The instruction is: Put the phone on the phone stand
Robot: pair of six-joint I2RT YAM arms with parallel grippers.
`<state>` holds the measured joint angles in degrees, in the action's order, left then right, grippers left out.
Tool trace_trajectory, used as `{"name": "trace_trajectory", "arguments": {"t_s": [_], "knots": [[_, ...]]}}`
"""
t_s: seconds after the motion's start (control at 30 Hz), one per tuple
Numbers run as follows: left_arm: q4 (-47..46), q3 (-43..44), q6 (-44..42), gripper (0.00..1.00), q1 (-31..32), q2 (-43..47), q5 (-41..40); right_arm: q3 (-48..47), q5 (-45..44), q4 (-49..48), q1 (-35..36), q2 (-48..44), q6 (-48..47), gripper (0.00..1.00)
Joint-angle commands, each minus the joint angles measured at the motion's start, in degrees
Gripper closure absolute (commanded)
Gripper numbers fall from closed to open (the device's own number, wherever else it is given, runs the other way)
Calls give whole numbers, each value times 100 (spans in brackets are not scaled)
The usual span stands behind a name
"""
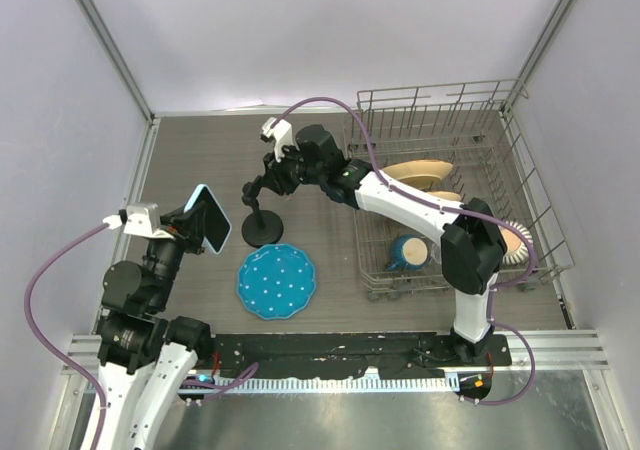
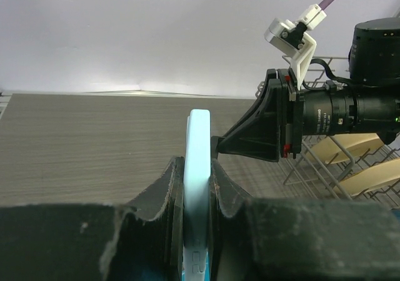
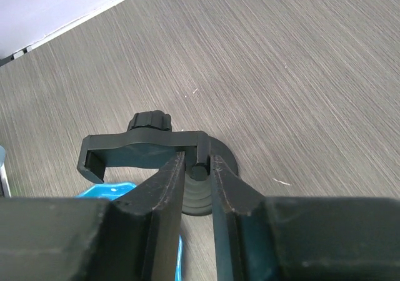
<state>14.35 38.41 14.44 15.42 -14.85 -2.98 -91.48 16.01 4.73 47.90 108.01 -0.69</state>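
Observation:
My left gripper [image 1: 192, 225] is shut on the phone [image 1: 213, 217], a slim phone with a black screen and light blue case, held on edge in the air left of the stand. In the left wrist view its blue edge [image 2: 198, 168] stands clamped between my fingers. The black phone stand [image 1: 262, 226] stands on its round disc base just above the plate. My right gripper [image 1: 270, 183] is shut on the stand's cradle. In the right wrist view my fingers [image 3: 169, 187] pinch the cradle's right arm [image 3: 200, 159], with the disc base [image 3: 215, 181] below.
A round blue dotted plate [image 1: 276, 281] lies in front of the stand. A wire dish rack [image 1: 450, 185] stands at the right with beige plates and a blue mug [image 1: 408, 253]. Walls close in the left, the back and the right.

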Motion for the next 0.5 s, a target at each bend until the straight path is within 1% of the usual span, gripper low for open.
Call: {"name": "trace_trajectory", "arguments": {"t_s": [0.0,0.03,0.13,0.17,0.23,0.27,0.33,0.37,0.4,0.47], "knots": [[-758,43,68,100,31,61,17,-335,130,-271,35,80,-63,76],[-793,35,155,100,40,53,-9,-344,174,-262,44,98,-72,85],[-1135,-70,489,100,31,-26,-88,-388,192,-210,44,150,-142,99],[-1406,-106,768,100,31,-61,7,-388,192,-157,35,142,-168,99],[-1723,-185,1042,100,40,-298,166,-362,218,-122,27,133,-273,99],[-2064,-211,1261,100,31,-430,515,-353,305,-113,18,124,-274,99],[-2444,-317,1412,100,23,-763,859,-379,551,-69,-52,133,-274,99],[-2855,-360,1448,100,31,-861,1009,-397,787,9,-70,142,-291,99],[-3059,-439,1483,100,31,-966,1358,-458,885,54,-96,177,-300,99],[-3620,-458,1483,100,23,-1282,1764,-546,1113,246,-184,238,-344,99]]}}
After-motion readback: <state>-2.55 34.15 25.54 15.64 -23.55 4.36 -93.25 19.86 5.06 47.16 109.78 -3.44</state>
